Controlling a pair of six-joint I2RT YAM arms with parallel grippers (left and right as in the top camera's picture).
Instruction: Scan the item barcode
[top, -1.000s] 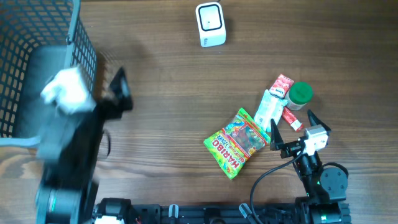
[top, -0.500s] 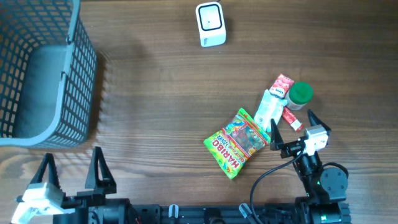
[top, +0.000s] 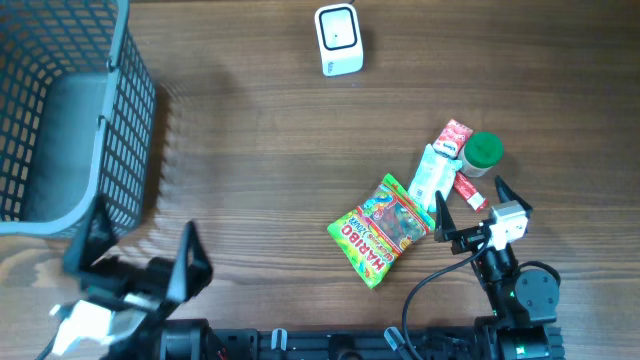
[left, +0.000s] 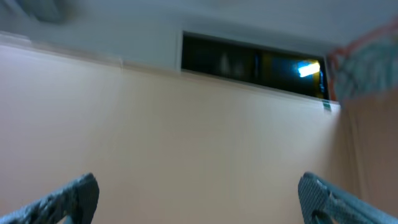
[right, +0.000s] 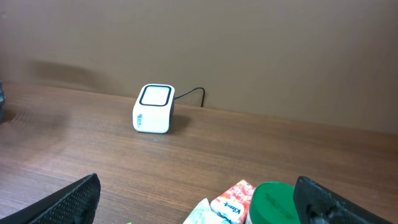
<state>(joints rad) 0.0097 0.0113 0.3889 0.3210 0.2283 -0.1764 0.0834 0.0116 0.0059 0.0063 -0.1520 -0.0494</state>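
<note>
A brown wooden desk (top: 260, 150) seen from above. A grey mesh basket (top: 130, 120) fills the far left corner. The left claw (top: 145, 222), jaws wide apart and empty, has swung from the basket back to the near edge. On the right a Haribo bag (top: 382, 228) lies flat, untouched, beside small packets (top: 432, 175) and a green-lidded jar (top: 483, 152). The right claw (top: 470, 200), unmoved, hangs spread and empty just before them. The white scanner (top: 338, 39) sits well apart; scanning likely falls to the right arm.
</note>
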